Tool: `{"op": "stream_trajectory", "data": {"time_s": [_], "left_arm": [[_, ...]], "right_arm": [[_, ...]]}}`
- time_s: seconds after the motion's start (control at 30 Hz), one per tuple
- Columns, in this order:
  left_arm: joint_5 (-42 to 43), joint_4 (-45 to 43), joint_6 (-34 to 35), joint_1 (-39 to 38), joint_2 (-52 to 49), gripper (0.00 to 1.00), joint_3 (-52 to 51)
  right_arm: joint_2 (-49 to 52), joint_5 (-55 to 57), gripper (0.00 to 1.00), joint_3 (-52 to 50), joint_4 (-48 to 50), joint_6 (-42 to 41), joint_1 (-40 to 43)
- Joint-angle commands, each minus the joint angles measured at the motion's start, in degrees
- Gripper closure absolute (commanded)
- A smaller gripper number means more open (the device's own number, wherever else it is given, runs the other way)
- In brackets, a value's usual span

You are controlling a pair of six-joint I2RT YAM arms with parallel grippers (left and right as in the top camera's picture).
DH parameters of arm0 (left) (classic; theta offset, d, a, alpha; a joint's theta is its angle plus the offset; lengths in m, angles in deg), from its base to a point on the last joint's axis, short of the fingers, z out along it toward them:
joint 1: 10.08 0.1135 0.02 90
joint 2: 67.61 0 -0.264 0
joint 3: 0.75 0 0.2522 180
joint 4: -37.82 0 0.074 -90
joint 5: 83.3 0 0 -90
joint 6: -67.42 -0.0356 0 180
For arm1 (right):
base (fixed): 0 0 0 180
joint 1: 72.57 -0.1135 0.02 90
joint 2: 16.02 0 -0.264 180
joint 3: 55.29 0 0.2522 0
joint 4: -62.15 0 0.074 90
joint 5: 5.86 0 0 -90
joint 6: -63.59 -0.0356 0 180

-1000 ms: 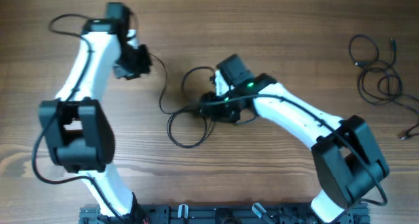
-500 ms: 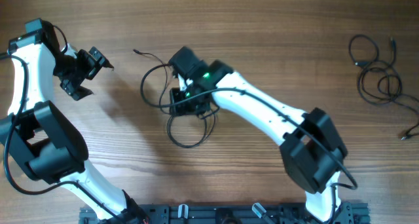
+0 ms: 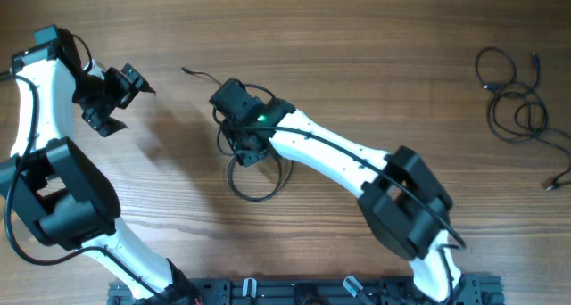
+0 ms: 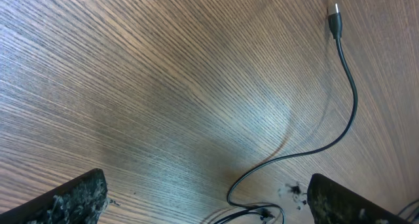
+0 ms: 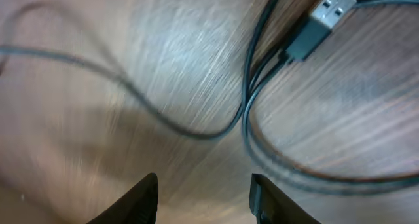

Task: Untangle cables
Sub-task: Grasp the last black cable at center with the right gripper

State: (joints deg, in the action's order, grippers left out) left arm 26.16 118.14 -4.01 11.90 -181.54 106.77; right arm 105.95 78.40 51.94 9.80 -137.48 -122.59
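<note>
The cables (image 3: 259, 199) lie in a loose tangle of thin black loops near the middle of the wooden table (image 3: 375, 37), with a second bundle (image 3: 515, 104) well apart at the far right edge. The right gripper (image 3: 246, 150) hovers low, directly over the central tangle. In its wrist view its fingers (image 5: 141, 198) are spread with only bare wood between them. Several strands and a USB plug (image 5: 327, 8) lie just ahead of the fingertips, not touching them. The left gripper (image 3: 116, 95) is off to the left, released and empty. In its wrist view one cable end with a small plug (image 4: 334, 19) lies well beyond its fingers (image 4: 78, 198), its cord curving back between them.
</note>
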Motion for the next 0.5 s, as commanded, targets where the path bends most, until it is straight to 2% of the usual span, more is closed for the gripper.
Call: {"op": "stream_trajectory", "data": {"time_s": [0.0,0.07,0.1,0.13,0.17,0.2,0.3,0.33,0.4,0.47], "left_arm": [[0.85,-0.11,0.09,-0.11,0.68,0.0,-0.02],[0.85,-0.13,0.09,-0.11,0.68,0.0,-0.02],[0.85,-0.11,0.09,-0.11,0.68,0.0,-0.02],[0.85,-0.13,0.11,-0.11,0.68,0.0,-0.02],[0.85,-0.13,0.09,-0.11,0.68,0.0,-0.02],[0.85,-0.13,0.11,-0.11,0.68,0.0,-0.02],[0.85,-0.13,0.09,-0.11,0.68,0.0,-0.02],[0.85,-0.13,0.09,-0.11,0.68,0.0,-0.02],[0.85,-0.13,0.09,-0.11,0.68,0.0,-0.02],[0.85,-0.13,0.11,-0.11,0.68,0.0,-0.02]], "right_arm": [[6.75,-1.77,0.53,-0.5,-0.07,-5.09,-0.2],[8.15,-1.57,0.53,-0.5,0.0,-5.05,-0.22],[8.92,-1.25,0.56,-0.5,0.02,-5.05,-0.22],[9.77,-0.79,0.64,-0.5,0.02,-5.03,-0.15],[10.38,0.22,0.82,-0.5,-0.11,-4.5,-0.17],[10.86,0.63,0.94,-0.5,-0.66,-4.39,-0.17],[11.61,3.23,0.96,-0.5,-2.71,-2.21,-0.15],[11.58,6.67,0.96,-0.52,-2.89,3.52,-0.07],[11.52,9.03,0.96,-0.48,-4.17,20.26,1.42],[10.82,9.14,0.96,-0.48,-4.68,40.0,4.11]]}}
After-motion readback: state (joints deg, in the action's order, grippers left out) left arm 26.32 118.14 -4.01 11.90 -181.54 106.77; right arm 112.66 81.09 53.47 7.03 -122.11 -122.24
